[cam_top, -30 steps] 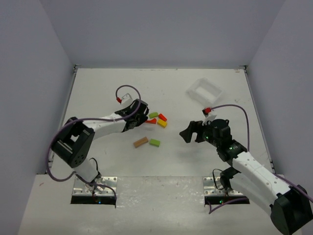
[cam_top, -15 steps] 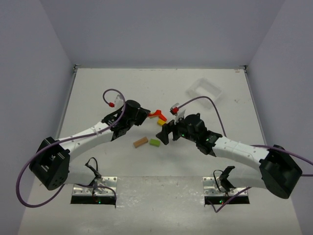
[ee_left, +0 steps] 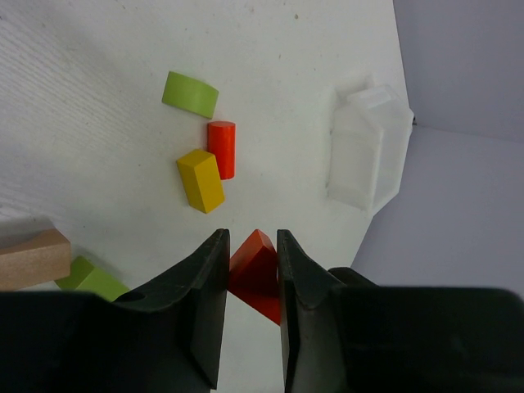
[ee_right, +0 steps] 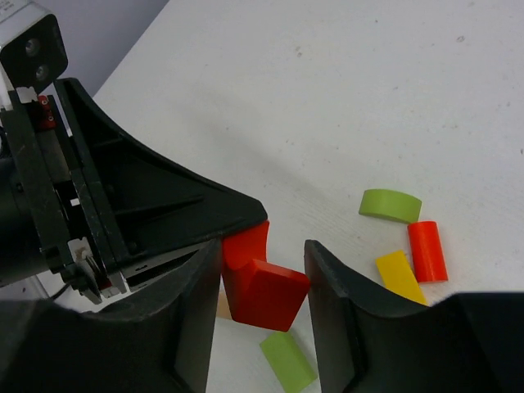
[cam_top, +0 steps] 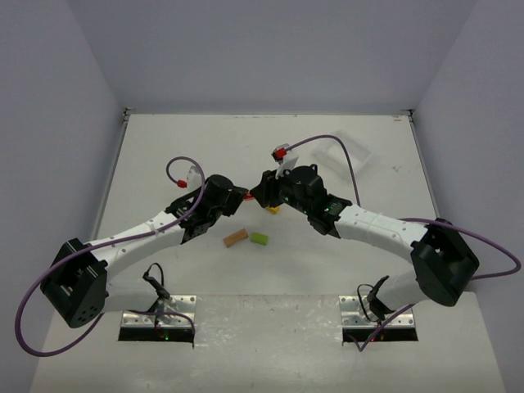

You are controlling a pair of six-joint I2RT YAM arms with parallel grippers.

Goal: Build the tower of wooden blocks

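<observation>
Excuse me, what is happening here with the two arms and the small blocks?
The left jaws are shut on a red block. The right jaws stand on both sides of that same block, so it looks like a handover; whether they grip it yet, I cannot tell. No tower stands: the yellow block, orange cylinder, a green block and tan block lie loose on the table.

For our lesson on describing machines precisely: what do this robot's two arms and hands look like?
The left arm and right arm have white shells and black joints. Each trails a purple cable ending in a red plug at the wrist. The left hand and right hand each have two black, tapering fingers.
</observation>
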